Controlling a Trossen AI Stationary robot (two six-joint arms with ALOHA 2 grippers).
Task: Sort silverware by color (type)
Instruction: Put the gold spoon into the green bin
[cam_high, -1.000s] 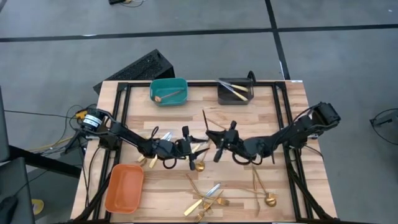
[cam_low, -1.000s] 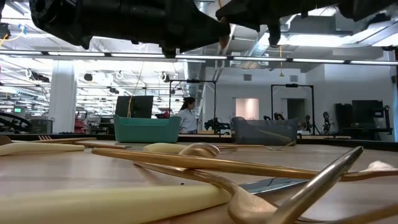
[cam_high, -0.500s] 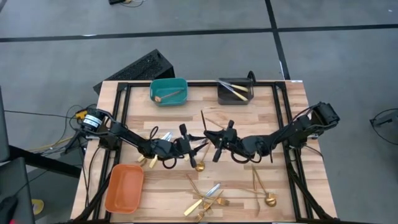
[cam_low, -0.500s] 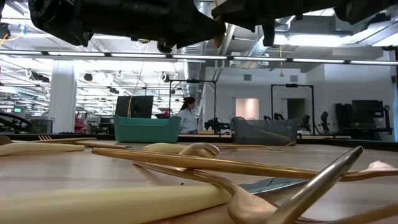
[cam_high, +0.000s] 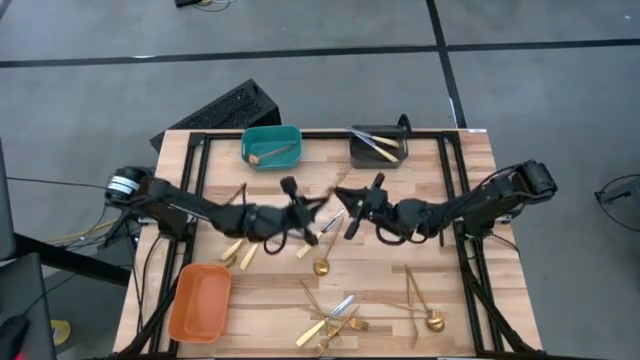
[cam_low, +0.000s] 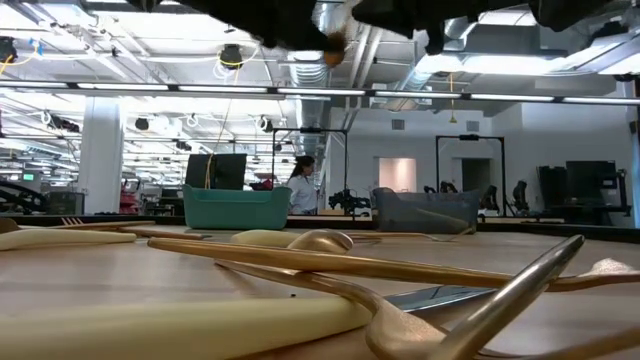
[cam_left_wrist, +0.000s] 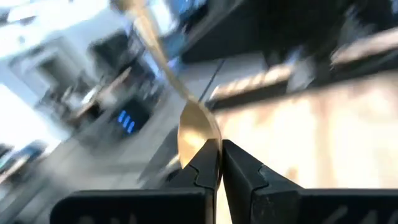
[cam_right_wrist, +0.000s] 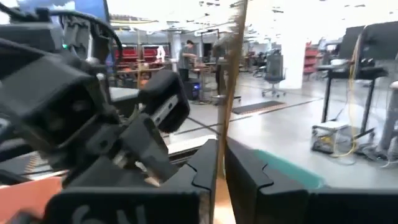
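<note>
Currently step: left pincer (cam_left_wrist: 219, 163) closed on a spoon (cam_left_wrist: 198, 132), right pincer (cam_right_wrist: 222, 163) handing it over
Next: left carries the spoon to the teal bin

gold silverware (cam_high: 335, 318) scattered, one spoon being handed from right to left gripper

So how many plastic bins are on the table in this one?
3: a teal bin and a dark grey bin along the far edge, and an orange bin at the near left corner.
</note>
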